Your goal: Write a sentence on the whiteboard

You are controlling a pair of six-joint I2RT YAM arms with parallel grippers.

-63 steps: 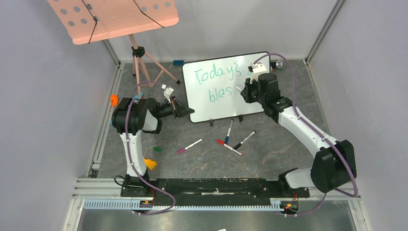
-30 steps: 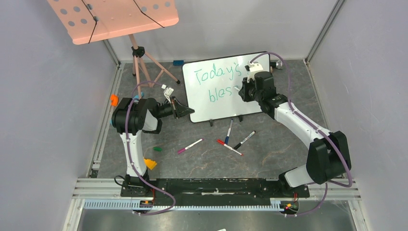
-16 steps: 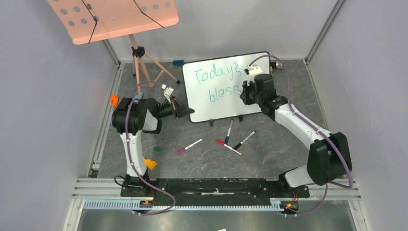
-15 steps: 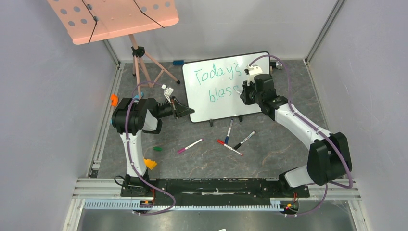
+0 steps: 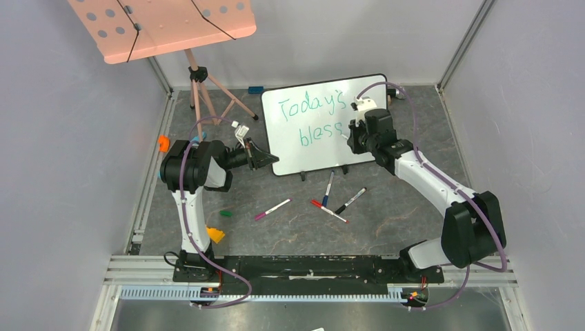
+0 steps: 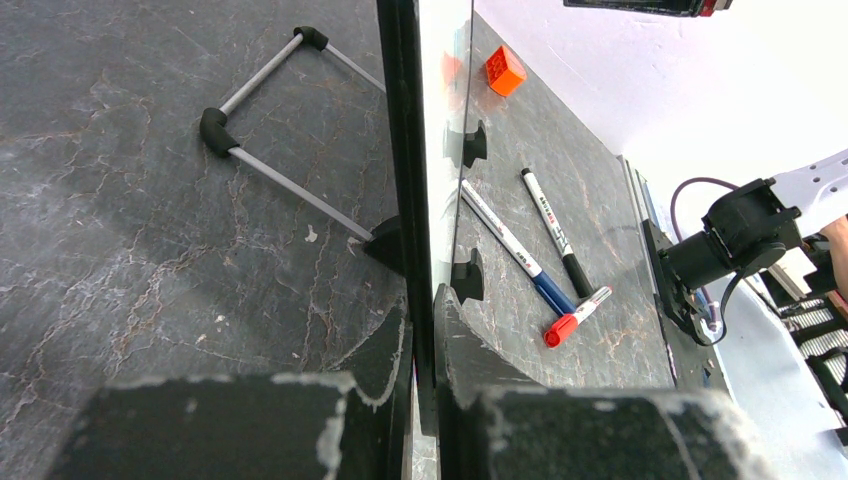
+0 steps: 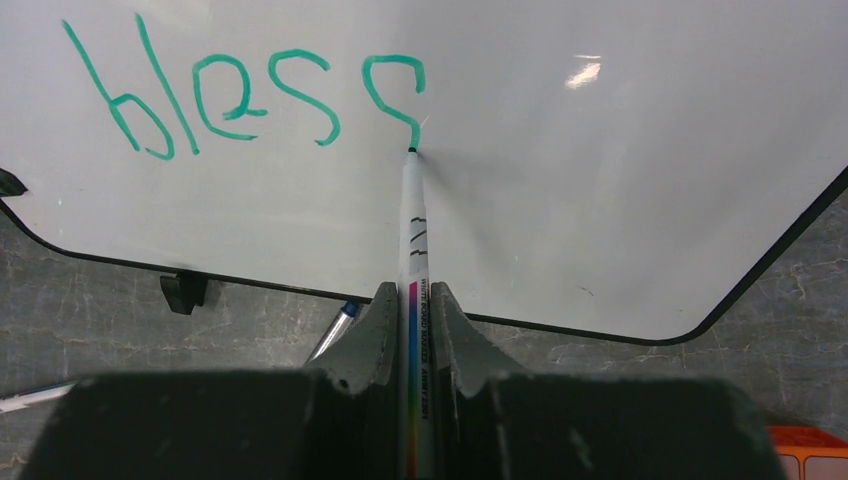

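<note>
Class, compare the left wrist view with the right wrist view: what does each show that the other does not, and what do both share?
Left wrist only: the whiteboard seen edge-on, its frame pinched by the left end effector, and its wire back-stand behind it. Right wrist only: the teal word "bless", with the right end effector shut on a marker whose tip touches the second s. Both: the whiteboard, its black feet and the dark marbled table.

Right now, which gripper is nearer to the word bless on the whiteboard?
Right. The right gripper holds a marker with its tip on the last s; the left gripper clamps the whiteboard's lower-left edge.
</note>
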